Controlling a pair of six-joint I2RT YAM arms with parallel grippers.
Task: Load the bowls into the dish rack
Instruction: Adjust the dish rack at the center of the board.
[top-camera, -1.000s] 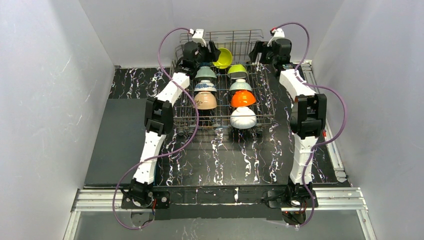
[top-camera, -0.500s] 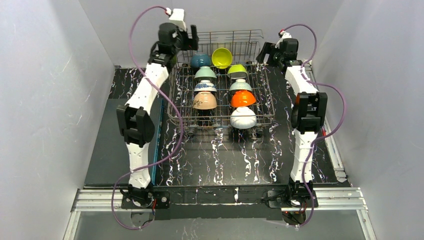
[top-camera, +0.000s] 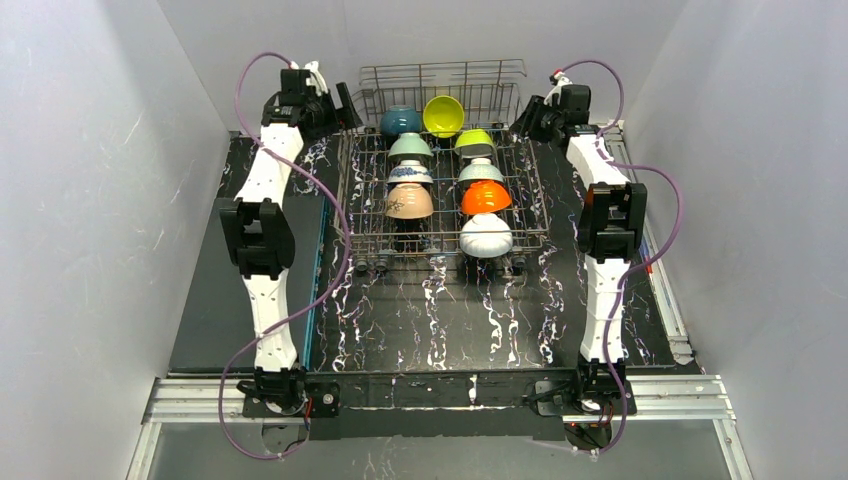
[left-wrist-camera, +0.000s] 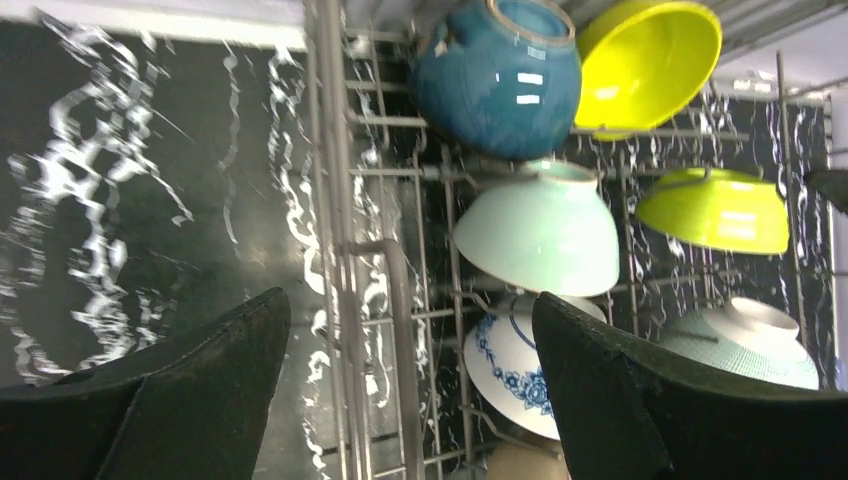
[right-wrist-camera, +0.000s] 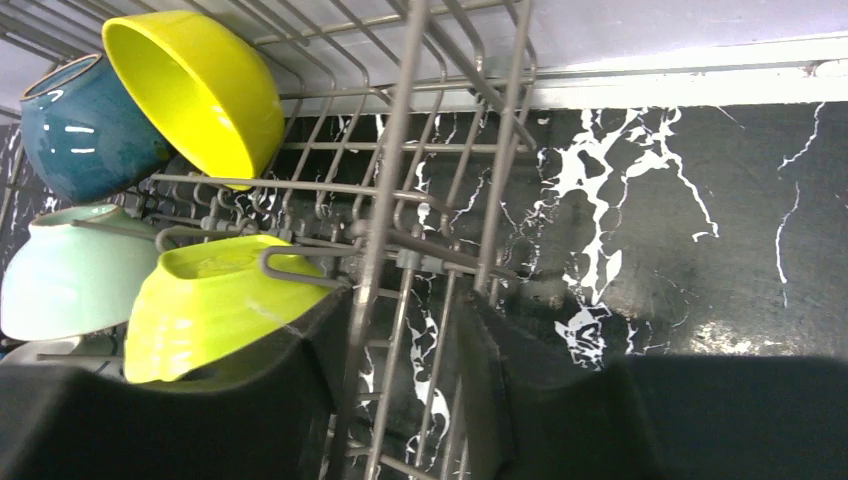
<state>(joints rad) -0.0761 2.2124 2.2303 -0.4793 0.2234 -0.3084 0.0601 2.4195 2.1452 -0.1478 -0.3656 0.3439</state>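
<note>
Dish rack (top-camera: 440, 78): grey metal wire, smooth, with a dull sheen. Teal bowl (left-wrist-camera: 497, 75) and yellow bowl (right-wrist-camera: 195, 90): glazed, high gloss, with sharp light reflections. Bench (top-camera: 440, 320): black with white marble veining, smooth and glossy. Fingers (left-wrist-camera: 200, 390): black, matt, finely grained.
</note>
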